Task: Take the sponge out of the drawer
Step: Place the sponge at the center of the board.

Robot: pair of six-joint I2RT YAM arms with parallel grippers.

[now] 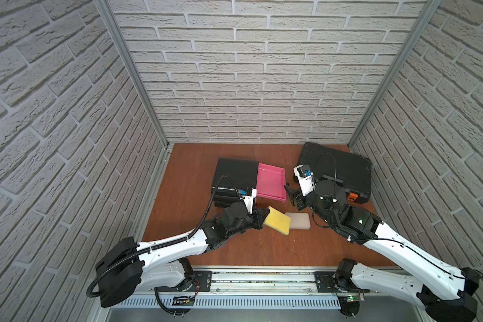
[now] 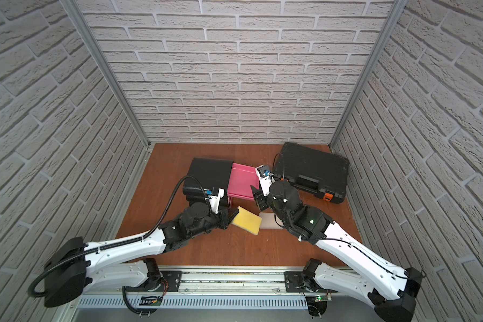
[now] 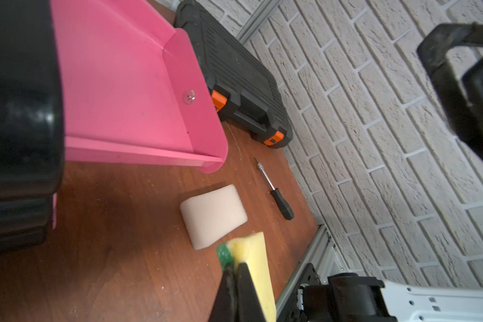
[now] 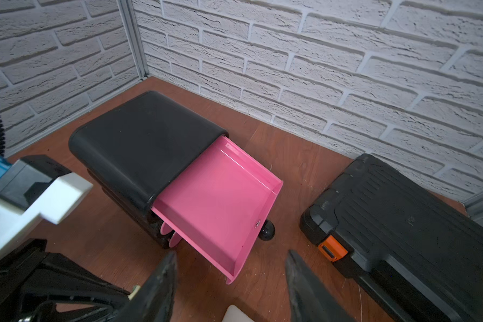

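Between the left jaws, pressed tight, one end of the yellow sponge (image 1: 277, 221) is pinched, so its bulk juts free, tilted over the worktop (image 1: 262, 251) and overlapping a white pad (image 1: 300, 221). It is already clear of the pink drawer (image 1: 271, 182), pulled out and empty. Beyond, the right jaws stand spread facing the knob (image 4: 267, 231), holding nothing, probably placed to work the drawer.

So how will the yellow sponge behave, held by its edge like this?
Probably soft: the left gripper has its jaws nearly shut on the yellow sponge, squashing its edge. Likely light, since it juts out flat from that one pinch. It is a flat slab, so unlikely to roll.
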